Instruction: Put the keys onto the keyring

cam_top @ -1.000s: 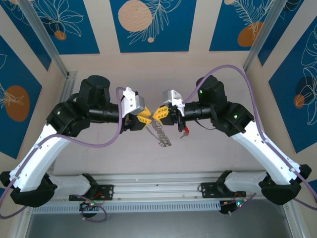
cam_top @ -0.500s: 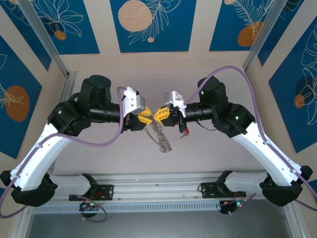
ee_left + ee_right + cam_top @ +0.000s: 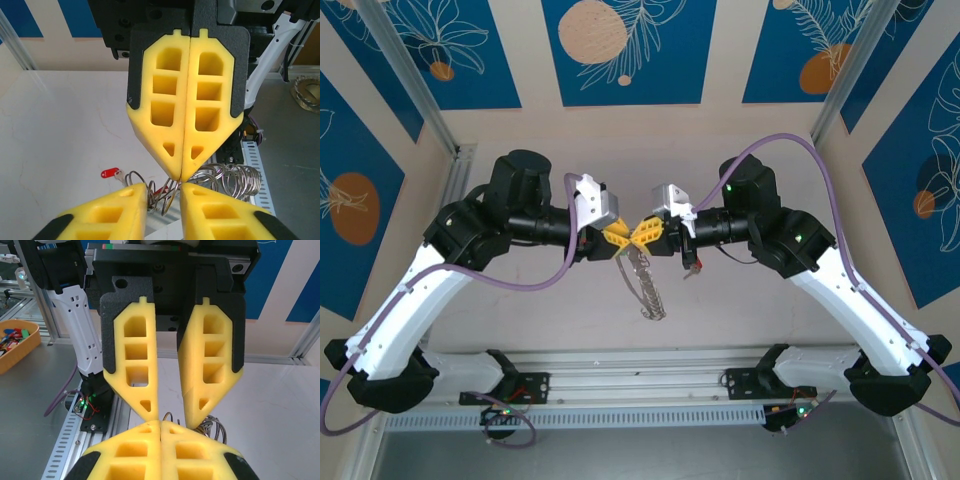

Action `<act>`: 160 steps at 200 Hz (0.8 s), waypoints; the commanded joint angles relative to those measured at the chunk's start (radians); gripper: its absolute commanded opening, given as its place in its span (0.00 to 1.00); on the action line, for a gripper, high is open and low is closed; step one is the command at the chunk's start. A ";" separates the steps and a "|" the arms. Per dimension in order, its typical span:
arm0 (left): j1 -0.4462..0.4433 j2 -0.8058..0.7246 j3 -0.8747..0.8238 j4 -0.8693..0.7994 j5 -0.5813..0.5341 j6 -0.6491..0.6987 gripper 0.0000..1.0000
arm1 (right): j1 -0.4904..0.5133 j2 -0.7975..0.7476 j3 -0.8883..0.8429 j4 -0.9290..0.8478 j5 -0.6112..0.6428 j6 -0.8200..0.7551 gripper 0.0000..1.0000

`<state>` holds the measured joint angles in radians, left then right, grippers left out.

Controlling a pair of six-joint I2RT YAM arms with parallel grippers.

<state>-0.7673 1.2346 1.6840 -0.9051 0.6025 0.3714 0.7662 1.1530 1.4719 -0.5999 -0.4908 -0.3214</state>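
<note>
One keyring (image 3: 648, 290) hangs in the centre of the top view, long axis pointing down-right, seemingly pinched by the clenched right gripper (image 3: 640, 232); the left gripper (image 3: 619, 238), slightly parted, straddles its top from the left.

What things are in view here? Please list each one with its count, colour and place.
keyring: one, silver wire, hanging between the two hands above the table.
red key: one, red head and silver blade, near the right hand, below the keyring.
orange tray: one, orange, holding small coloured items, on a grey surface beside the table.
left hand: one, yellow fingers, open around the keyring's wire.
right hand: one, yellow fingers, shut on the keyring.
</note>
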 commanded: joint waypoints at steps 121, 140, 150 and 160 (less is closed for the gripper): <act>-0.019 -0.004 0.031 -0.050 0.042 0.034 0.00 | -0.005 -0.049 0.013 -0.021 0.031 -0.023 0.38; -0.022 -0.008 0.036 -0.069 0.014 0.048 0.00 | -0.005 -0.056 0.032 -0.071 0.045 -0.040 0.45; -0.027 -0.006 0.040 -0.081 -0.008 0.058 0.00 | -0.005 -0.053 0.043 -0.093 0.052 -0.044 0.46; -0.035 -0.003 0.046 -0.090 -0.026 0.067 0.00 | -0.004 -0.048 0.052 -0.107 0.063 -0.045 0.45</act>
<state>-0.7776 1.2346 1.6844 -0.9672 0.6029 0.3969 0.7609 1.1152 1.4815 -0.6373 -0.4545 -0.3489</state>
